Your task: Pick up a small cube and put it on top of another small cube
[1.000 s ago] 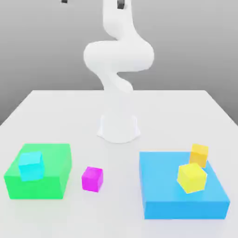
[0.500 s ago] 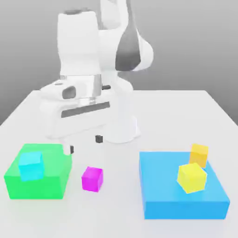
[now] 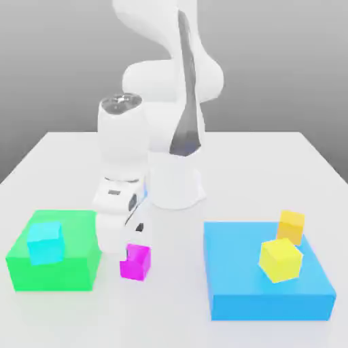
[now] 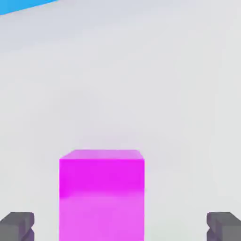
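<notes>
One pink cube [image 3: 136, 264] is where all the action is right now, so I'll place everything else by it. It's sitting on the pale table [image 3: 170, 312], out on its own between two big blocks. The robot arm [image 3: 122, 146] is reaching down right over it, and the gripper [image 4: 120, 226] is wide open, nothing clenched. From the hand view there's a bit of space between the pink cube and the fingertips [image 4: 18, 226] on both sides, so no grip on it yet.

Toward the exterior view's left of the pink cube there's a chunky green block [image 3: 54, 275], with a turquoise cube [image 3: 45, 243] sitting on top. So the pink one is down on the table, not stacked on the turquoise one.

Over toward the exterior view's right of the pink cube is a wide, low blue block [image 3: 234, 262]. It's got a yellow cube [image 3: 280, 260] on it, turned cornerwise to me, and an orange cube [image 3: 291, 227] just behind that. The arm's base [image 3: 173, 187] stands well behind the pink cube.
</notes>
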Action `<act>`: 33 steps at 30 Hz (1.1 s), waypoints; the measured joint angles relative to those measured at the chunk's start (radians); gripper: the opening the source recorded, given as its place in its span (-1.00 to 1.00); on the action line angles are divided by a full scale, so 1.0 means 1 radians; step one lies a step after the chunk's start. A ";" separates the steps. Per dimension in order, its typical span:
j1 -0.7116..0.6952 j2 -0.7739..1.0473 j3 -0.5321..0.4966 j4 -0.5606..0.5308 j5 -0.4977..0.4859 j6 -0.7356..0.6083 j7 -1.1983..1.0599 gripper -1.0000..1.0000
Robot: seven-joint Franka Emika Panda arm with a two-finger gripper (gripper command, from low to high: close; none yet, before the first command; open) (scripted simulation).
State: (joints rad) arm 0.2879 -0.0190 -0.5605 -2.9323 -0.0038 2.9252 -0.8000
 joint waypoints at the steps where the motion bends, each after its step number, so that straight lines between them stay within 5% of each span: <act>1: 0.005 0.011 0.003 0.004 0.032 0.007 -0.024 0.00; 9: -0.038 0.108 0.120 0.035 0.327 0.064 -0.240 0.00; 22: -0.317 0.262 0.500 0.057 0.682 0.192 -0.491 0.00; 23: -0.334 0.270 0.522 0.056 0.693 0.201 -0.498 -1.00; 29: -0.343 0.274 0.532 0.056 0.701 0.203 -0.503 -1.00; 33: -0.277 0.242 0.449 0.057 0.650 0.171 -0.470 -1.00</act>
State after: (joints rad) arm 0.0105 0.2227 -0.1119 -2.8755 0.6460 3.0959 -1.2704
